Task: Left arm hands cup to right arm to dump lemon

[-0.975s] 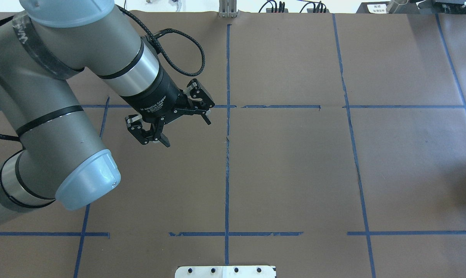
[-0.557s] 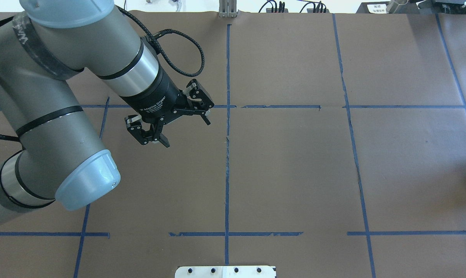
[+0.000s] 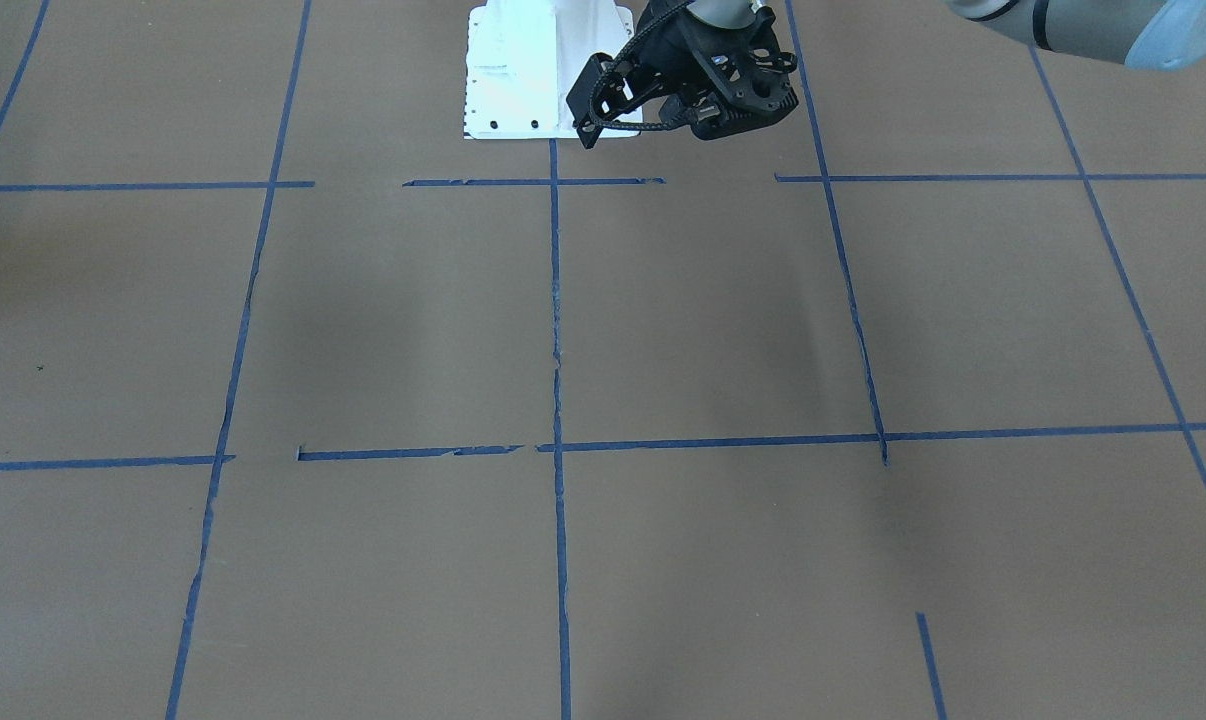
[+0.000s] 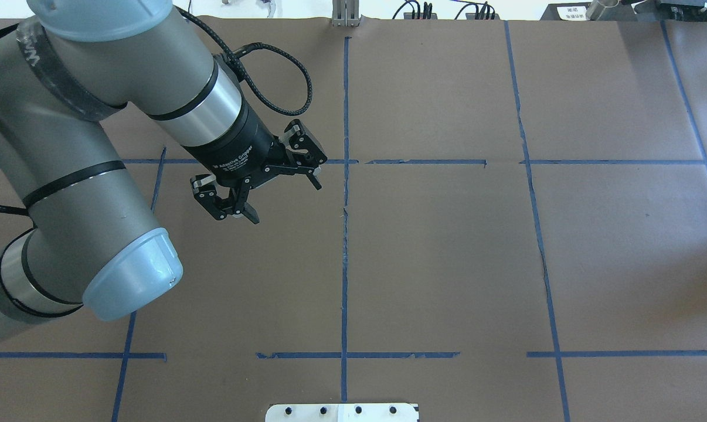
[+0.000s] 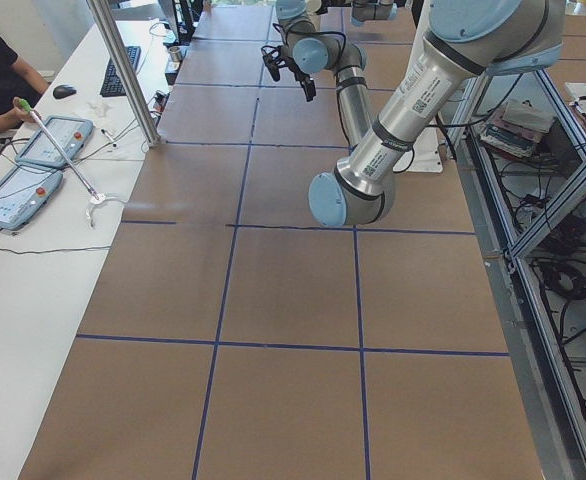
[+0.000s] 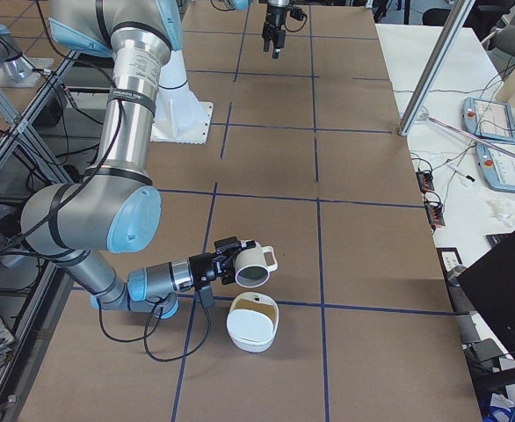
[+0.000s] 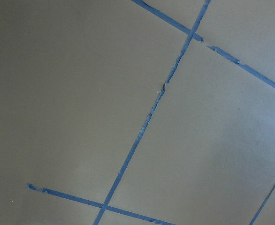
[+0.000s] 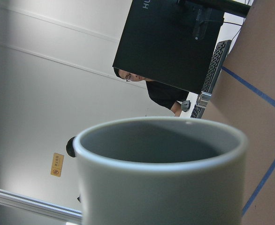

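My left gripper (image 4: 283, 201) hangs open and empty over the brown table's left half; it also shows far off in the exterior right view (image 6: 275, 40). The white cup (image 6: 250, 258) is at the tip of my right arm (image 6: 126, 220), tipped on its side in the air, mouth sideways above a white bowl (image 6: 251, 323). The right gripper (image 6: 233, 264) is shut on it. The cup's grey inside (image 8: 151, 143) shows in the right wrist view and looks empty. I cannot make out the lemon.
Brown paper with a blue tape grid covers the table (image 4: 447, 264). The white base plate (image 4: 342, 412) sits at the robot's edge. An operators' desk with tablets (image 6: 495, 149), a monitor (image 6: 504, 299) and a metal post (image 6: 424, 70) lines the far side.
The left gripper stays open in almost the same place; the right gripper has moved sideways and turned.
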Motion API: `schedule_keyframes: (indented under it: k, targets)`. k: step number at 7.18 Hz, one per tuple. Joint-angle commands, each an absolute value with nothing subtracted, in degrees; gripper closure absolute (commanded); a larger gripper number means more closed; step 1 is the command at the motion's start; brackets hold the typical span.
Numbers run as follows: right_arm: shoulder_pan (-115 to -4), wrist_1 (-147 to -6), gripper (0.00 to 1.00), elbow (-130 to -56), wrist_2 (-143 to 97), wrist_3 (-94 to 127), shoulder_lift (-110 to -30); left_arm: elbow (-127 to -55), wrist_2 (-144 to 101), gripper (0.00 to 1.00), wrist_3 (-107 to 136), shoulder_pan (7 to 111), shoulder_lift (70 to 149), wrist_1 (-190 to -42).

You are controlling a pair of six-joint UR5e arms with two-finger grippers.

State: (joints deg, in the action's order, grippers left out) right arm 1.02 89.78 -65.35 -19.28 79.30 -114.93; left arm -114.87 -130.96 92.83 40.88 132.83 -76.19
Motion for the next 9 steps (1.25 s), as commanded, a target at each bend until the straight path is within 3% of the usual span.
schedule_keyframes:
  k: [1,9]
  targets:
    - [2.63,98.31,0.93,-63.81,-17.06,81.91,-113.83,-114.87,-130.96,0.00,92.81,40.87,133.15,-76.20]
    - [3.26,108.45,0.90,-63.72,-15.64,105.80,-113.55,-114.96,-123.93,0.00,92.55,40.61,133.77,-76.20]
